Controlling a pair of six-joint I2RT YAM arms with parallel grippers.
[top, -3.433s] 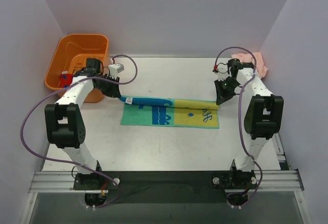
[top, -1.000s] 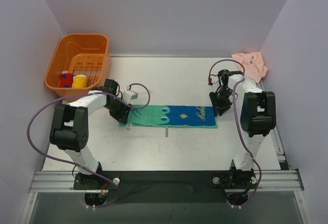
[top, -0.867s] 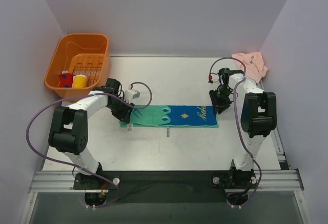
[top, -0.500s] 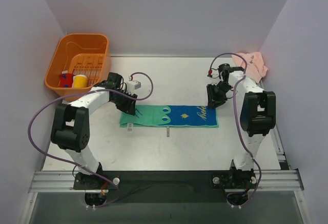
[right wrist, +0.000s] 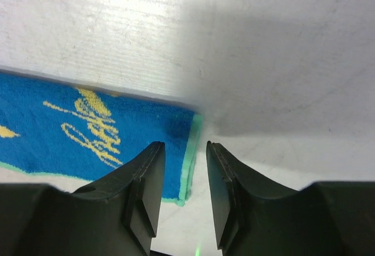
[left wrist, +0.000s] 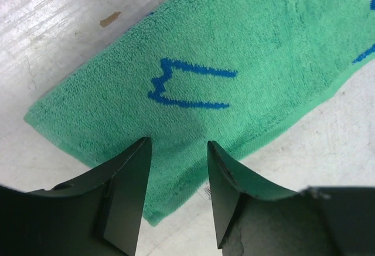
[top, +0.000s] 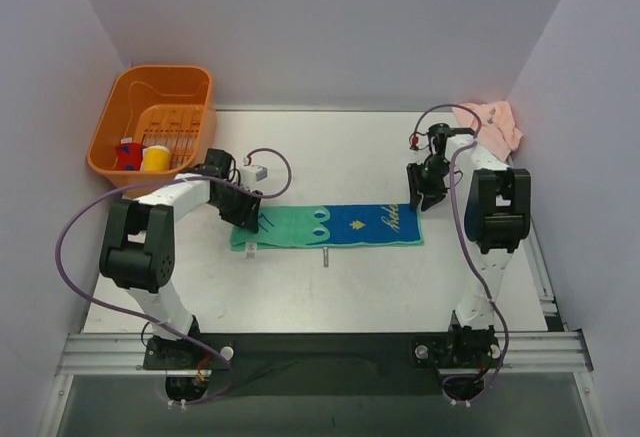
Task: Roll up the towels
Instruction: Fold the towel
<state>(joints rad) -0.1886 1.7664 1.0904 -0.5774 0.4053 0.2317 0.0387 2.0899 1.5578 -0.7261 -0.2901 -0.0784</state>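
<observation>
Two towels in play, so starting wide with the table [top: 330, 287]: pale, scuffed, carries everything.

Next down in size, the orange basket [top: 108, 147] in the far left corner. Holds a red thing and a yellow thing, sits well apart from the action, and looks like no part of this step.

On to the green-and-blue towel [top: 330, 225]. Lies flat across the middle of the table, folded into a long narrow strip, green end to the left, blue end to the right. Reads as laid out that way on purpose, a long band being the shape that rolls neatly from one end.

Then the pink towel [top: 492, 122]. Sits crumpled at the far right edge, well apart, presumably waiting its turn.

Now the left hand [top: 247, 217]. Hangs low over the green end with fingers [left wrist: 129, 180] spread and nothing between them but the cloth below, so released and empty. Seems placed to pinch that short edge and start the roll, or to pin it down; cannot say which.

Across to the right hand [top: 419, 194]. Sits at the blue end's far corner, fingers [right wrist: 146, 174] likewise parted, gripping nothing, half over cloth and half over bare table. Probably there to square up or anchor that end while the other end turns.

Smallest last: a white label [top: 252, 248], peeking out at the strip's near left corner.
</observation>
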